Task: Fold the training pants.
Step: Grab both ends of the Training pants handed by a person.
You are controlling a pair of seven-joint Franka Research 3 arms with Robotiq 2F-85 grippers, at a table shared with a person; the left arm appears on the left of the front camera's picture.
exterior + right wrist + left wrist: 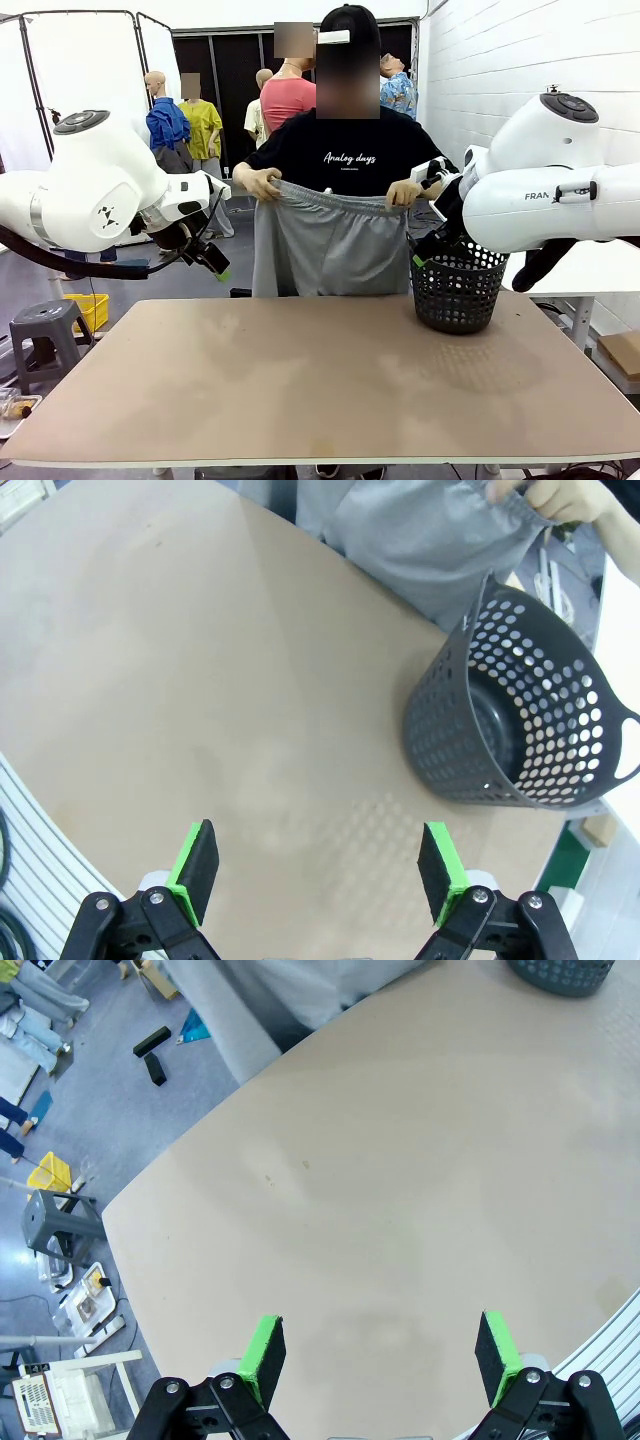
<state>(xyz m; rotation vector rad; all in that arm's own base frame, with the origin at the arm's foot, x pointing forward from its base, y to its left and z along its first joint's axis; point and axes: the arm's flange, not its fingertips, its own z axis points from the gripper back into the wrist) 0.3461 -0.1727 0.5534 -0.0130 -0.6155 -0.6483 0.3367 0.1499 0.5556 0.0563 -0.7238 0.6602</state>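
Observation:
A person at the far side holds the light grey training pants (328, 245) up by the gathered waistband, one hand (258, 182) at each end, so they hang behind the table's far edge. The pants' cloth (430, 535) also shows at the top of the right wrist view, with a hand (560, 502) on the waistband. My left gripper (210, 262) hovers above the table's left side, open, with nothing between its green pads (262, 1355). My right gripper (428, 250) hangs beside the basket, also open and empty, its pads (440, 865) well apart.
A black mesh basket (458, 292) stands empty on the table's far right; it also appears in the right wrist view (520, 715). The tan table (300, 380) spreads bare in front. A grey stool (40, 330) and yellow crate (85, 310) stand on the floor at left.

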